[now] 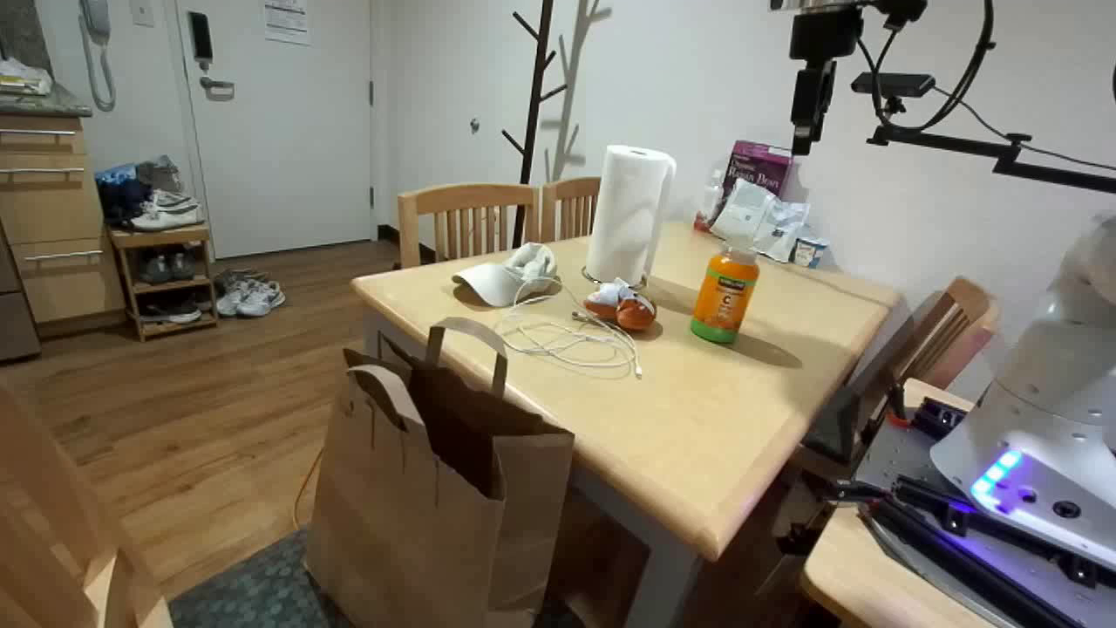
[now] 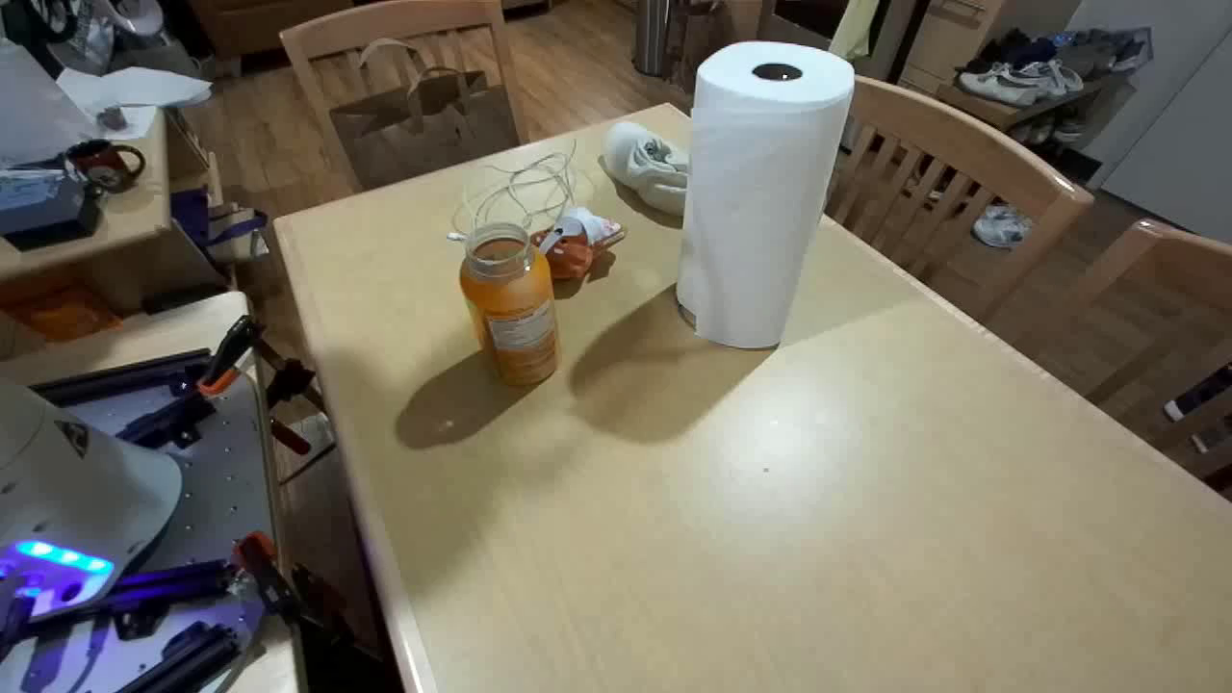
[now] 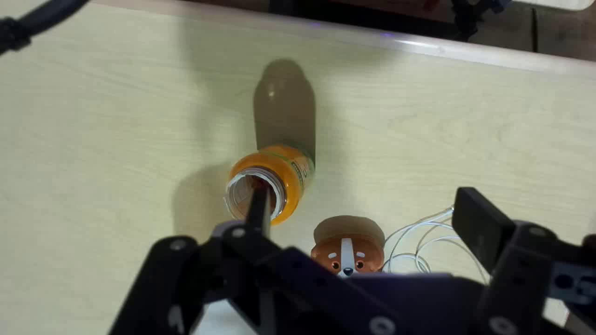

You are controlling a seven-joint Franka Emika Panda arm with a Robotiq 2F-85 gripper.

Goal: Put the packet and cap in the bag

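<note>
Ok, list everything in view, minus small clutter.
table: 1, pale wood, centre
packet: 1, orange-brown and white, on table
cap: 1, whitish, on table
bag: 1, brown, beside table
bottle: 1, orange, on table
paper roll: 1, white, on table
cable: 1 tangle, white, on table
cereal box: 1, purple, near wall
pouches: apparently 2, whitish, by cereal box
chairs: several, light wood, around table
door: 1, white, across room
shoes: several, white and dark, near door
coat stand: 1, dark, near wall
arm base: 1, white, beside table
gripper: 1, black, above table, open

The bag [image 1: 418,510] is brown, the cap [image 1: 504,277] off-white.
</note>
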